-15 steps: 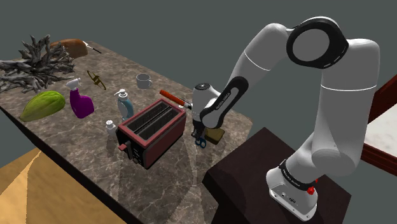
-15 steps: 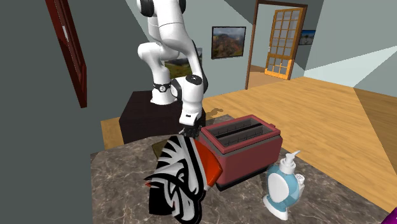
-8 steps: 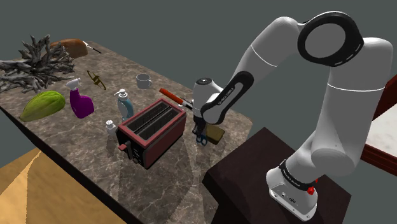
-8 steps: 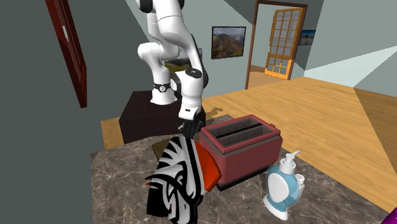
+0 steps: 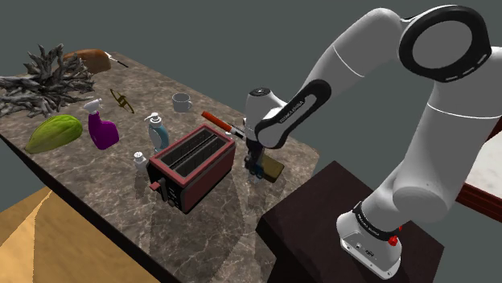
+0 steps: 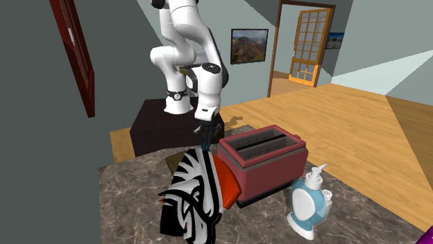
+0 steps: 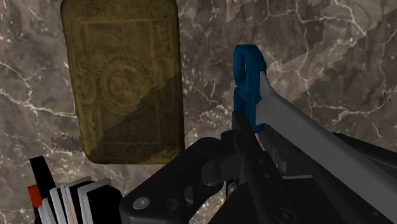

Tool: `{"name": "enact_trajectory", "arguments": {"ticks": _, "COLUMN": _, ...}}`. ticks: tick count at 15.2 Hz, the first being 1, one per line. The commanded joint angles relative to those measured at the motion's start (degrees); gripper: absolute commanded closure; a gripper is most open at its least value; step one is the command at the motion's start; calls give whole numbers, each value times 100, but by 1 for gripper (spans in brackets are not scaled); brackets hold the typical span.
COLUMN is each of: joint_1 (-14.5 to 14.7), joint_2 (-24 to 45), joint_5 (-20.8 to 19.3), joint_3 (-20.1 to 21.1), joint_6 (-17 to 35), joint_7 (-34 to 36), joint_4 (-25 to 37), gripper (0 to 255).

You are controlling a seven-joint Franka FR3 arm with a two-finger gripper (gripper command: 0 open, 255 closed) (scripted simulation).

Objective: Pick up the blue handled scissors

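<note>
Black hand point(image 5: 255, 158) clamped shut on blue-handled scissors with grey blades point(image 7: 249, 81). Handle loop juts past fingertips over dark marbled desk point(image 7: 331, 57), beside ornate olive-brown book point(image 7: 126, 83), near red toaster point(image 5: 191, 165).

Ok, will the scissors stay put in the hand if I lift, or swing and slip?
The scissors are probably stiff and light: thin grey blades, small blue loop. They may pivot, as the hand seems to pinch them at one spot with the loop sticking out. Smooth blades could slip.

White arm point(image 5: 430, 169), dark joints point(image 5: 445, 44), black pincer point(image 5: 256, 164)
</note>
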Motion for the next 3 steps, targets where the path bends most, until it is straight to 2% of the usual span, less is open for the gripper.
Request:
{"name": "enact_trajectory", "arguments": {"ticks": 1, "joint_1": -23, "joint_2": -181, "joint_5": 67, "joint_3": 43, "joint_6": -143, "joint_7": -42, "joint_4": -37, "gripper": 255}}
{"name": "enact_trajectory", "arguments": {"ticks": 3, "joint_1": -24, "joint_2": -193, "joint_5": 72, "joint_3": 45, "joint_6": -153, "joint_7": -46, "joint_4": -38, "gripper": 255}}
